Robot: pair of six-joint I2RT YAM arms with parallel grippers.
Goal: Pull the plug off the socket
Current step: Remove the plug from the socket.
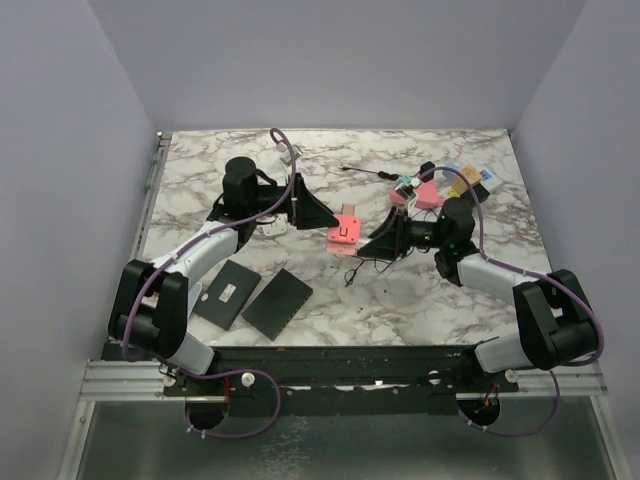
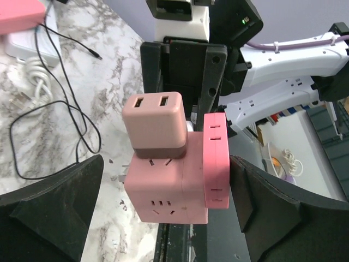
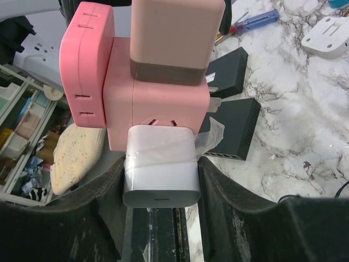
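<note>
A pink cube socket (image 1: 345,232) hangs above the table between both arms. It also shows in the left wrist view (image 2: 163,191) and the right wrist view (image 3: 158,93). A white plug (image 3: 158,169) wrapped in clear tape sits in one face of the cube. My right gripper (image 3: 161,174) is shut on this plug, and it also shows from above (image 1: 378,240). A pale pink adapter (image 2: 155,123) is plugged into another face. My left gripper (image 2: 166,164) is open and straddles the cube, with a gap on its left side. It also shows from above (image 1: 318,215).
A white power strip (image 1: 455,182) with coloured plugs lies at the back right. Two flat black pads (image 1: 225,293) (image 1: 277,300) lie front left. A thin black cable (image 1: 355,270) loops under the cube. A screwdriver (image 1: 365,172) lies at the back.
</note>
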